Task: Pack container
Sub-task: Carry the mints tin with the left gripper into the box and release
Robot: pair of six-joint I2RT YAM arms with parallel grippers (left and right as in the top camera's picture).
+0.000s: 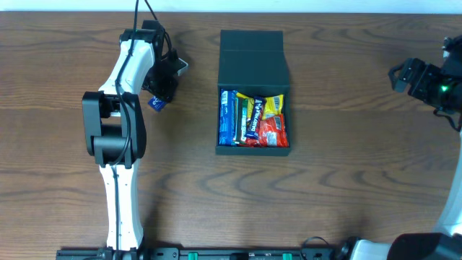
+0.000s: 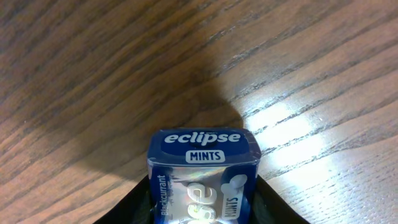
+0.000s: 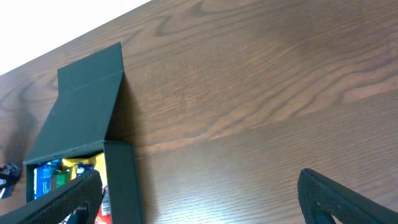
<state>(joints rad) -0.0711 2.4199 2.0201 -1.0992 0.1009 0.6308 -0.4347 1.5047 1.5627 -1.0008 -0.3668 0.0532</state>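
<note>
At the left wrist, mint box [image 2: 202, 177] reads "eclipse".

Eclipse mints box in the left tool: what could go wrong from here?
1. The left tool holds the Eclipse mints box by one end, most of it sticking out, so it could pivot or slip.
2. The container already looks crowded with snack packets; the mints may sit proud and block the flap lid.
</note>
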